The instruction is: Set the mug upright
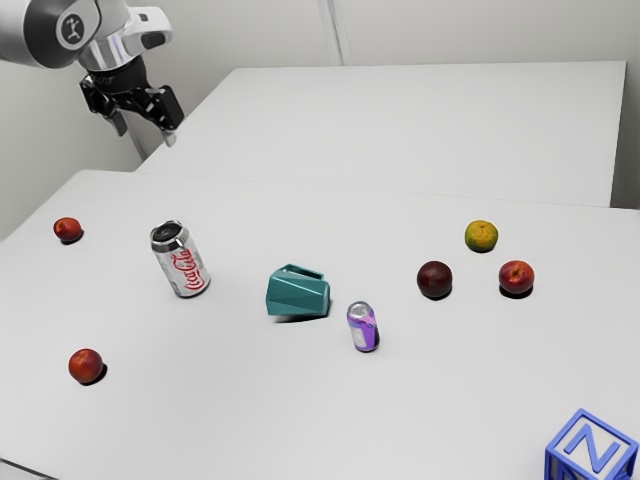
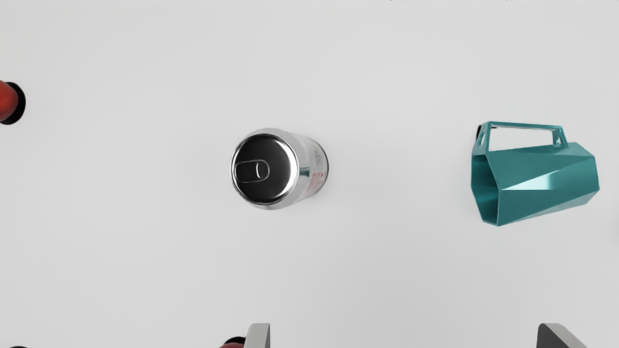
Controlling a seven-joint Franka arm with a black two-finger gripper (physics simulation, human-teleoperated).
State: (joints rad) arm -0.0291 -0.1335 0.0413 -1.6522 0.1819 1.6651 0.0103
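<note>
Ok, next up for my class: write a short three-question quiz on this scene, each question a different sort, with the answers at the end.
1. True or false: the teal mug is standing upright.

2. Which of these does the mug's open mouth face?
a) the small purple can
b) the Coke can
c) the lettered block

3. Fill in the blank: the gripper is ____, with nothing held in it.

Key: 1. False, it lies on its side. 2. b. 3. Open.
</note>
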